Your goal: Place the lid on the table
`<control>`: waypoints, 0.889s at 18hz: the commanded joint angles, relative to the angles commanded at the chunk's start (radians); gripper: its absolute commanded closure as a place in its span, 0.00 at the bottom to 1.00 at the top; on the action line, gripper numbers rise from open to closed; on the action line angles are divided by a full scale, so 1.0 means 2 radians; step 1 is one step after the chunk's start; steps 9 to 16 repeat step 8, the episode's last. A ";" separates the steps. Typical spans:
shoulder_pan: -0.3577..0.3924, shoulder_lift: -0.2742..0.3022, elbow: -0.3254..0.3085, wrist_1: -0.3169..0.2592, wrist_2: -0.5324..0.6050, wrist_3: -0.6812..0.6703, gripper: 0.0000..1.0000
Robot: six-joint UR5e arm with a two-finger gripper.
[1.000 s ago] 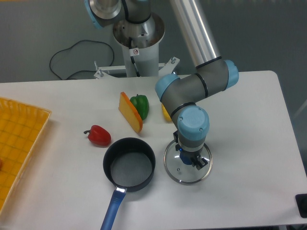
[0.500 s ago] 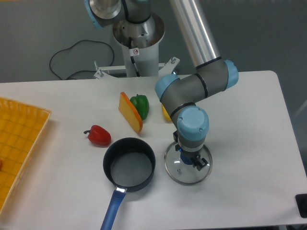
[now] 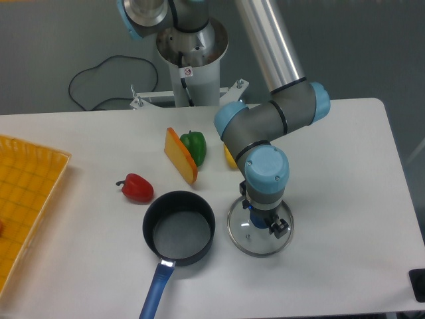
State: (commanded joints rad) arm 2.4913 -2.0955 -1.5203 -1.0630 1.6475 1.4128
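The lid (image 3: 256, 243), a clear glass disc with a silver rim, lies flat at or just above the white table (image 3: 345, 199), right of the black saucepan (image 3: 179, 229). My gripper (image 3: 260, 218) points straight down over the lid's centre. The blue-capped wrist hides most of the fingers. A bit of the blue knob (image 3: 248, 207) shows under the wrist, and the jaws are fully open. A small vent hole shows in the glass near the left.
A red pepper (image 3: 136, 189), a green pepper (image 3: 194, 146), an orange wedge (image 3: 180, 155) and a yellow item (image 3: 230, 157) lie behind the saucepan. A yellow gridded tray (image 3: 23, 199) sits at the left edge. A dark object (image 3: 418, 284) is at the right front corner.
The gripper and lid have shifted only slightly; the dark gripper part over the glass has moved a little left and down. Nothing else has moved.
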 joint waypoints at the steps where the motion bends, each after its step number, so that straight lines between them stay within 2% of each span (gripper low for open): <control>1: -0.005 0.007 0.002 -0.001 0.001 -0.001 0.00; 3: -0.015 0.021 0.001 -0.002 0.014 0.002 0.00; 6: -0.022 0.060 -0.007 -0.008 0.027 0.003 0.00; 8: -0.028 0.078 -0.011 -0.031 0.026 0.003 0.00; 16: -0.028 0.078 -0.011 -0.031 0.026 0.003 0.00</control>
